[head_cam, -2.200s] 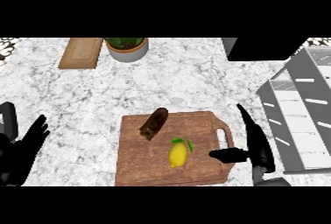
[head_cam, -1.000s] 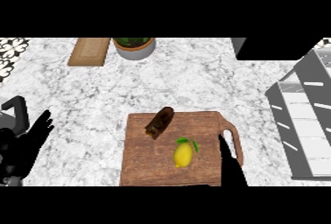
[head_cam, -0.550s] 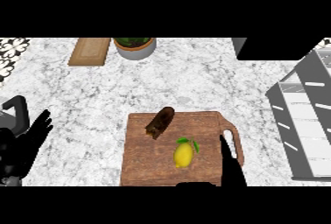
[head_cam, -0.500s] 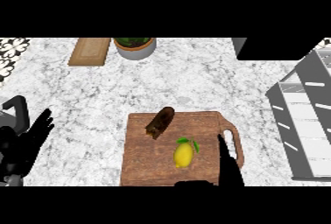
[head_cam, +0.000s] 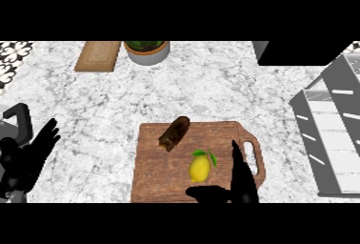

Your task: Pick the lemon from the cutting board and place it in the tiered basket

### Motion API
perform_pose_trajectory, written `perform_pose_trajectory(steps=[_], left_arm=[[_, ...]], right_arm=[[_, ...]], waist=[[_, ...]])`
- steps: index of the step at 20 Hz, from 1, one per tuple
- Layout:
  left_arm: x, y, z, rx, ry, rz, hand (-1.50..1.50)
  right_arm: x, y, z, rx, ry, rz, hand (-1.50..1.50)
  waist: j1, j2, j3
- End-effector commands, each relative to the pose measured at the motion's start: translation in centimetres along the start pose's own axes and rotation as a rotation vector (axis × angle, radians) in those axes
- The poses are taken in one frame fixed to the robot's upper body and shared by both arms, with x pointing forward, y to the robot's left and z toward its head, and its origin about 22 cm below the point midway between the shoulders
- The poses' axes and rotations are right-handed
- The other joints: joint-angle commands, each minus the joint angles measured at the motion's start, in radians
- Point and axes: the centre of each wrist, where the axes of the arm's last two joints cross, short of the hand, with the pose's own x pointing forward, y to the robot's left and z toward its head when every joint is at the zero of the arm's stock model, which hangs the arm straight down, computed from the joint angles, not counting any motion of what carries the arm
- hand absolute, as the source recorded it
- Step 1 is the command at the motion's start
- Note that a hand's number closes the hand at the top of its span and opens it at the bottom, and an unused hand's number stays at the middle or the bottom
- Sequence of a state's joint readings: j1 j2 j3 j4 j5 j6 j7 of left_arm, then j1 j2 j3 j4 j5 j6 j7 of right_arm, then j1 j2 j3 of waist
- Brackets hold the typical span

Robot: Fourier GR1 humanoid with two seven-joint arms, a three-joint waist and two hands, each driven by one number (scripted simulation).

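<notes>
A yellow lemon [head_cam: 200, 167] with a green leaf lies on the wooden cutting board [head_cam: 156, 176], toward its right side. My right hand [head_cam: 240, 177] is over the board's lower right part, just right of the lemon, fingers straight and pointing up the view, thumb stretched left below the lemon; it holds nothing. My left hand [head_cam: 25, 162] rests open at the view's left edge, fingers up. The grey tiered basket [head_cam: 336, 138] stands at the right edge of the counter.
A dark brown oblong item [head_cam: 174, 133] lies on the board's upper part. A potted plant [head_cam: 146, 49] and a small wooden board [head_cam: 97, 55] stand at the counter's far side. A dark box [head_cam: 299, 51] sits at the far right.
My right hand has crept a little left and up along the board's right side, closer to the lemon, with its thumb now under it. The lemon and left hand stay put.
</notes>
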State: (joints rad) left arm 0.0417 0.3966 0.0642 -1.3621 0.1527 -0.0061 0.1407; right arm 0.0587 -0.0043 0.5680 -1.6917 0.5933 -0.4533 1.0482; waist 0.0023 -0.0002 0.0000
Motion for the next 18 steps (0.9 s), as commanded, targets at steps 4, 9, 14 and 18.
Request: perform_pose_trajectory(steps=[4, 9, 14, 18], left_arm=[[0.4, 1.1, -0.3, 0.017, 0.004, -0.015, 0.0], [-3.4, 0.2, 0.8, 0.012, 0.013, 0.006, 0.0], [-0.6, -0.4, -0.2, 0.0, -0.009, -0.005, 0.0], [1.1, -0.1, 1.2, -0.012, 0.006, -0.004, 0.0]], right_arm=[[0.9, 1.4, -2.8, -0.018, 0.087, -0.053, -1.5], [-0.5, 3.1, -3.2, -0.002, 0.077, -0.048, -1.5], [-0.5, 4.0, -4.2, 0.041, 0.095, -0.031, -1.5], [-0.6, 4.7, -4.9, 0.032, -0.021, 0.031, 1.5]], waist=[[0.002, 0.001, 0.0], [0.003, 0.001, 0.0], [0.002, 0.001, 0.0], [0.011, 0.0, 0.001]])
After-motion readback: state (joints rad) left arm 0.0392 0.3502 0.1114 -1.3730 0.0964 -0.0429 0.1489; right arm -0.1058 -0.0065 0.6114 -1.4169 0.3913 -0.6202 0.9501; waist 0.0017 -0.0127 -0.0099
